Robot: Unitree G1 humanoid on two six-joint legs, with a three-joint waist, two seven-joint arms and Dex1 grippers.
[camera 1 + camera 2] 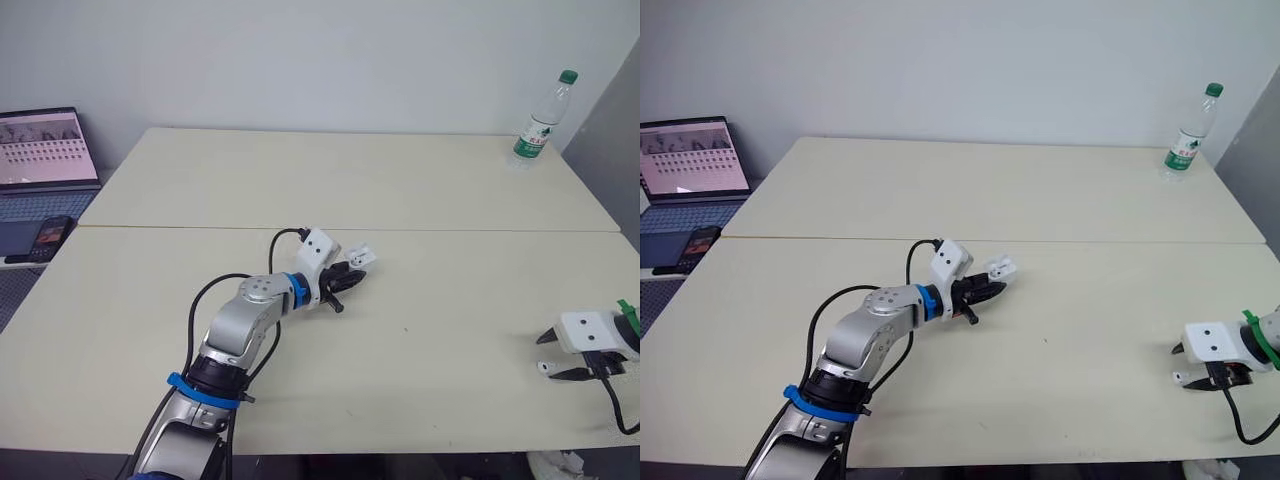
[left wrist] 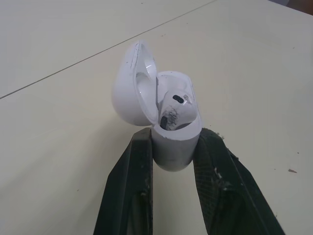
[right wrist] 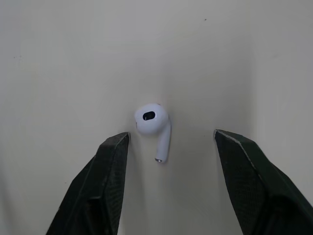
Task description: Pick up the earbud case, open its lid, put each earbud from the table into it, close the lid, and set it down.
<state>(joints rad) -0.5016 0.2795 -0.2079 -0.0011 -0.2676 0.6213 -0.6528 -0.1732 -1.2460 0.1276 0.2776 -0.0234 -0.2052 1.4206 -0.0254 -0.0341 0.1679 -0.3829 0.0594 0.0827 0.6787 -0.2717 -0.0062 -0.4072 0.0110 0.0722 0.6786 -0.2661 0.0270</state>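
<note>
the left arm reaches forward over the near half of the desk (image 1: pixel 420 180), elbow bent and forearm angled toward the robot's right, so that the left gripper (image 1: pixel 352 272) sits near the desk's middle, just short of the seam that runs across it. its 2 black fingers (image 2: pixel 129 191) are pressed against opposite sides of the white earbud case (image 2: pixel 172 149), pinching its lower body, with the case standing roughly upright between their tips. the case's lid (image 2: pixel 128 93) is swung open and leans back to 1 side on its hinge. inside the case 1 earbud (image 2: pixel 177 104) sits in its well, its rounded head and dark mesh patch showing above the rim, and the well beside it looks unfilled. the right arm is low at the near right edge of the desk, well apart from the left, and the right gripper (image 1: pixel 547 354) points inward toward the robot's left. its fingers (image 3: pixel 95 191) are spread wide and hold nothing. the second earbud (image 3: pixel 151 121) lies on the bare desk between them, touching neither, its stem toward the wrist. a plastic water bottle (image 1: pixel 541 120) stands at the far right corner, and a laptop (image 1: pixel 45 150) with a phone (image 1: pixel 50 235) in front of it sits off the desk's left side.
</note>
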